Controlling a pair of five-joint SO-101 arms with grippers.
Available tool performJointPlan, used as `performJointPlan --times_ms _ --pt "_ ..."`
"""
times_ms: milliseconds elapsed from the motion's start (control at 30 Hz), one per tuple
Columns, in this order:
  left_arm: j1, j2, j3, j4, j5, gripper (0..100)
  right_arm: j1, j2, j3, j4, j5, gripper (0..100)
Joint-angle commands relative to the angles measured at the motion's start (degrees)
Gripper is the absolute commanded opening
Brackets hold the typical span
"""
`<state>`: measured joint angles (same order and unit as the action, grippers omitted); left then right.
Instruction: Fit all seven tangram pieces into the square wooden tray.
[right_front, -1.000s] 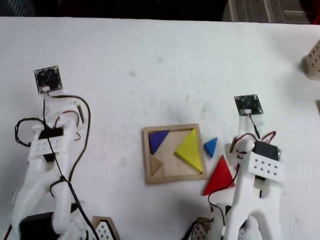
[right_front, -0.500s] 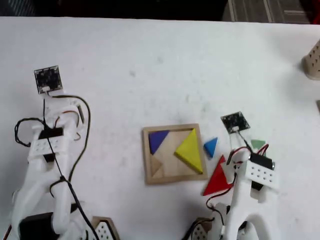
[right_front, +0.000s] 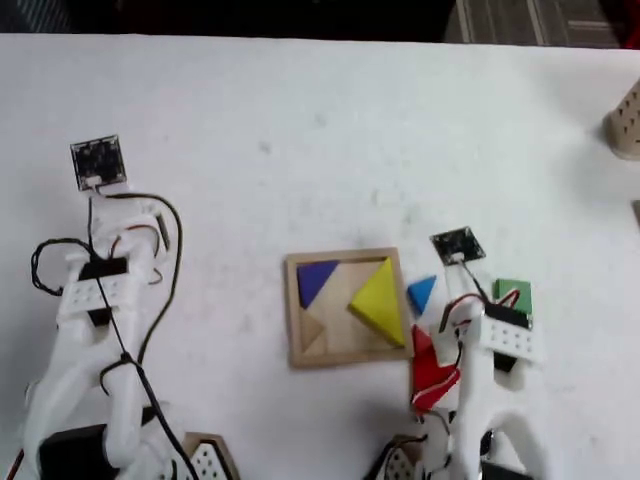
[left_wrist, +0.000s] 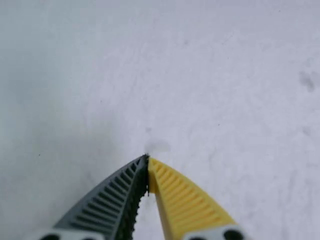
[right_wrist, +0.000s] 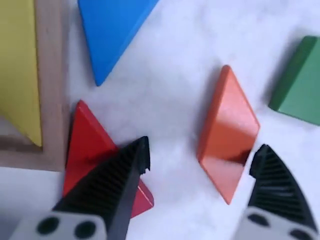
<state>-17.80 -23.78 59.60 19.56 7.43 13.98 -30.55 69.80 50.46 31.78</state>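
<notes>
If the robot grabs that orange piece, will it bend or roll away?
Probably neither. The orange piece looks like a stiff block with flat faces, lying flat on the table, so it should not roll. Its surface looks smooth and its edges slant, so it might slip or twist when the open right gripper closes on it.

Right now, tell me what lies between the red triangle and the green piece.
The orange diamond-shaped piece, flat on the table, seen in the right wrist view.
</notes>
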Motion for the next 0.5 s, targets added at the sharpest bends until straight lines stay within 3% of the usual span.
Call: performJointPlan --times_ms 0,167,467 --pt "0.8 -0.2 -0.5 -1.5 -0.6 2 1.2 6.7 -4.9 -0.4 -0.9 30.1" --pt "0.8 -0.2 -0.5 -1.5 -0.6 2 2.3 10.1 -7.3 -0.1 -1.2 19.3" --pt "0.9 -0.2 -0.6 -1.5 -0.6 2 3.9 4.5 -7.5 0.0 0.4 12.0"
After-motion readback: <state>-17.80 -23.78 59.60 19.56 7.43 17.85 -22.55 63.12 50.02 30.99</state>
